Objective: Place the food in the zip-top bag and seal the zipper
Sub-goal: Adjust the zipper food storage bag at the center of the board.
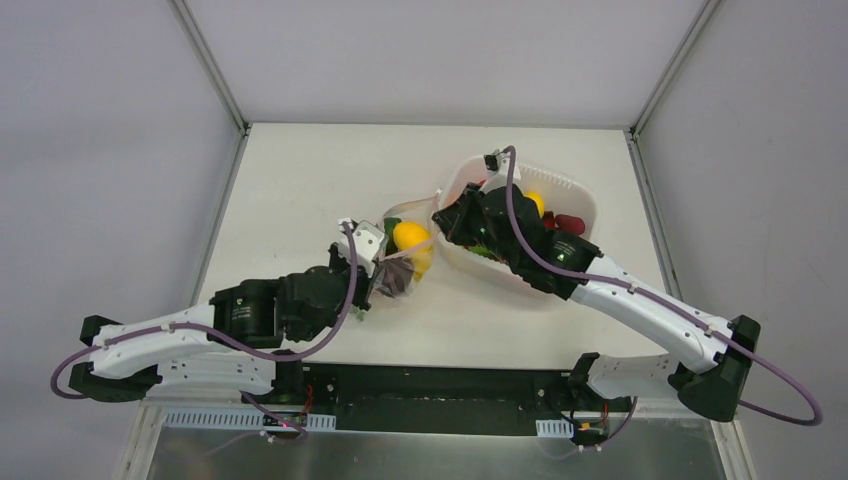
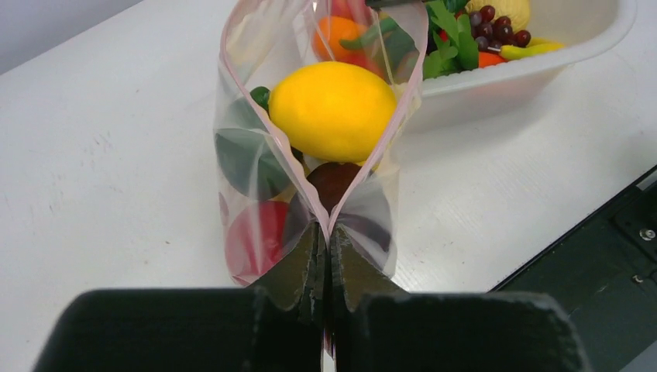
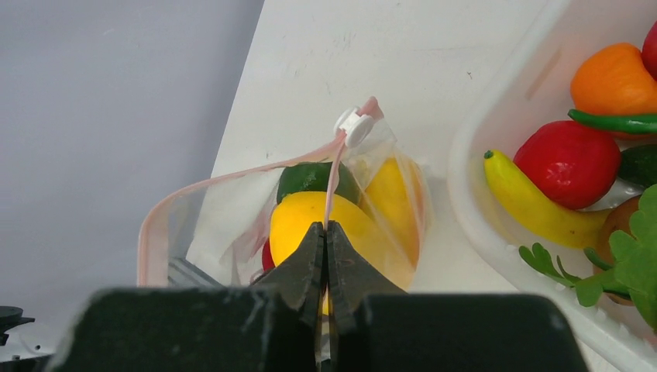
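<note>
The clear zip-top bag (image 1: 405,262) hangs between my two grippers, mouth spread open. Inside it are a yellow lemon (image 2: 333,108), a red fruit (image 2: 259,236), a dark purple piece (image 2: 331,180) and a green piece (image 2: 240,159). My left gripper (image 2: 325,236) is shut on the bag's near end, where the two pink lips meet. My right gripper (image 3: 326,226) is shut on one lip of the pink zipper (image 3: 232,177), just below the white slider (image 3: 355,124). In the top view the left gripper (image 1: 375,268) is left of the bag and the right gripper (image 1: 442,215) is on its right.
The white basket (image 1: 580,200) stands just right of the bag, under the right arm. It holds more toy food: a banana (image 3: 527,205), a red fruit (image 3: 569,163), an orange piece (image 3: 616,77), grapes (image 2: 500,29) and green leaves (image 3: 620,263).
</note>
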Robot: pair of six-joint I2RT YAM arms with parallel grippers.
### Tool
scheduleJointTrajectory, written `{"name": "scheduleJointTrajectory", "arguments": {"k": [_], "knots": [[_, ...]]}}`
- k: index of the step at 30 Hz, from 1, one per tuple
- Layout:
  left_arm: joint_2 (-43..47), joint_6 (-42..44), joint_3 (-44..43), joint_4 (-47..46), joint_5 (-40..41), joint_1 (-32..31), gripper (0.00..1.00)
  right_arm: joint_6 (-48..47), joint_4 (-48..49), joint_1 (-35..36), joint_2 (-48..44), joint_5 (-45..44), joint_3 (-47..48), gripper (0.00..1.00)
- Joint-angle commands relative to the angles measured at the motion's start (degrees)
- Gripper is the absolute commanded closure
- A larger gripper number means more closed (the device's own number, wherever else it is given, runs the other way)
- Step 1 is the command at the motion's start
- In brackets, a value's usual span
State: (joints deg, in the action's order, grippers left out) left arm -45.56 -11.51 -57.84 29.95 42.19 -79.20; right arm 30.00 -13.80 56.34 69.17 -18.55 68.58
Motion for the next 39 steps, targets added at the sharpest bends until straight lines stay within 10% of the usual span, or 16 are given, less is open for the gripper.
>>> {"name": "scheduleJointTrajectory", "arguments": {"k": [1,9,21,30,39], "knots": [[2.48,2.6,-7.22,2.03,0.82,-0.6,1.0,-4.87,3.58,-0.38,-5.4,0.91,1.03,1.0],[1.16,2.6,-20.19,20.52,3.05,-0.52,1.0,-7.94,5.3,-0.45,-12.66,9.93,-1.57,1.0],[5.49,5.48,-9.38,9.89,-2.58,0.55,1.0,-10.25,-0.31,-0.9,-15.67,9.39,-3.71,0.62],[5.63,6.52,-9.53,10.73,-12.26,7.35,1.0,-24.33,0.81,-9.91,-18.19,12.9,-7.47,0.56],[-0.21,10.65,-18.17,18.82,-26.76,7.73,1.0,-26.69,11.43,-34.01,-16.6,54.66,-17.44,0.35]]}}
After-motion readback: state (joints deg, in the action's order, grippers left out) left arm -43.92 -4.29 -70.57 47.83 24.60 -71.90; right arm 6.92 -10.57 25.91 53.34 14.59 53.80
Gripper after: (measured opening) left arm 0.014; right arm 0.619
